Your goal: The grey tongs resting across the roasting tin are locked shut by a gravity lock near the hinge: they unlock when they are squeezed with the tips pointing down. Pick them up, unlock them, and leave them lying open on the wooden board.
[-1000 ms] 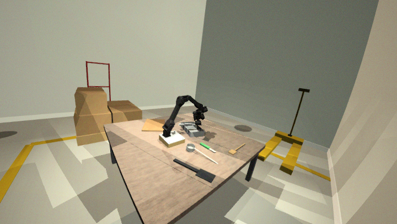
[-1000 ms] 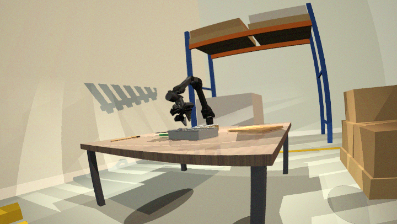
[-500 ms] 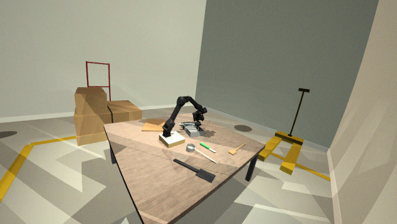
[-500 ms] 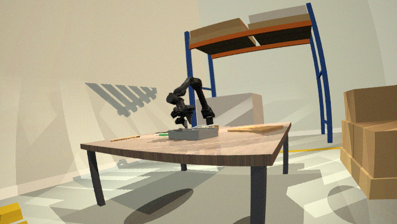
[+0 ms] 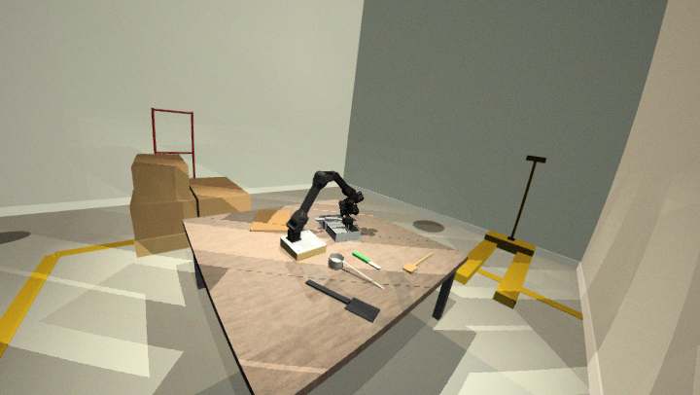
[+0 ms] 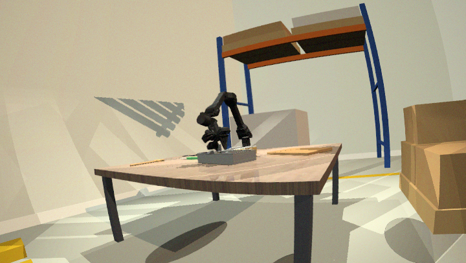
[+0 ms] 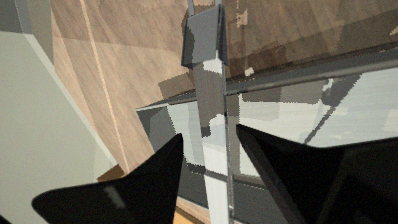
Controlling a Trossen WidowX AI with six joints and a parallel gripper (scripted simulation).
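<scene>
Tool spread astride the grey tongs over the roasting tin

The tool (image 5: 348,221) (image 6: 217,146) (image 7: 209,132) is held low above the roasting tin (image 5: 346,236) (image 6: 215,159) (image 7: 150,127), its two black fingers parted, with nothing pinched between them. In the wrist view, the grey tongs (image 7: 212,95) are seen between the fingertips, laid across the tin. The wooden board (image 5: 268,228) (image 6: 290,151) is set apart from the tin on the counter (image 5: 274,313) (image 6: 261,176). By the arm's base, a green-handled utensil (image 5: 362,257) (image 6: 191,158) is seen.
</scene>
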